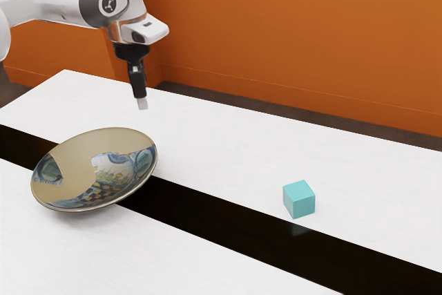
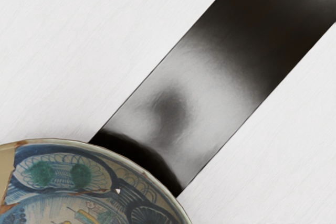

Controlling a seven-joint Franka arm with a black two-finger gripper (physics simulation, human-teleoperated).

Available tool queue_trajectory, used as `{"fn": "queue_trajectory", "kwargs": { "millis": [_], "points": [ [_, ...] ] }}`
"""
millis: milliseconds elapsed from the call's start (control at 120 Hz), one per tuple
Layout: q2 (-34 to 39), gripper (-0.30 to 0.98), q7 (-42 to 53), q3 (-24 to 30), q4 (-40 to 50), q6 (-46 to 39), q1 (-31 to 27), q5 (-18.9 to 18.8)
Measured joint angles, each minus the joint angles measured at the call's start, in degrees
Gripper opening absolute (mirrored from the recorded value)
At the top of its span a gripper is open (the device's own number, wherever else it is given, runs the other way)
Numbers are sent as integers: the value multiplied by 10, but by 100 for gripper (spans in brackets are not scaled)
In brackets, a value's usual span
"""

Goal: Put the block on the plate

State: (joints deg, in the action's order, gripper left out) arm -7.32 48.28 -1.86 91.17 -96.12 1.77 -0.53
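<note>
Plate (image 2: pixel 79 182) sits cropped in the wrist view; pincer (image 1: pixel 142 103) apart or together, I cannot tell.

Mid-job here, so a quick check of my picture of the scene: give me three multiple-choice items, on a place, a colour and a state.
1. Where is the block?
A) on the plate
B) under the plate
C) on the table, beside the black stripe

2. What colour is the block?
A) teal
B) red
C) yellow

3. How is the end effector?
A) touching the block
B) raised, apart from the block
C) lying on the table

1 C: it sits on the white surface at the stripe's edge.
2 A: its faces are blue-green.
3 B: a wide gap separates them in the exterior view.
</note>
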Motion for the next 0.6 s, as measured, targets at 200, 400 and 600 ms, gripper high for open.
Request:
{"fn": "queue_trajectory", "kwargs": {
  "millis": [200,400,600],
  "points": [
    [-2,69,12,-1,0,1,1,-1],
    [-15,69,21,0,0,1,15,8],
    [-51,69,-12,3,-33,-2,99,17]
  ]
}}
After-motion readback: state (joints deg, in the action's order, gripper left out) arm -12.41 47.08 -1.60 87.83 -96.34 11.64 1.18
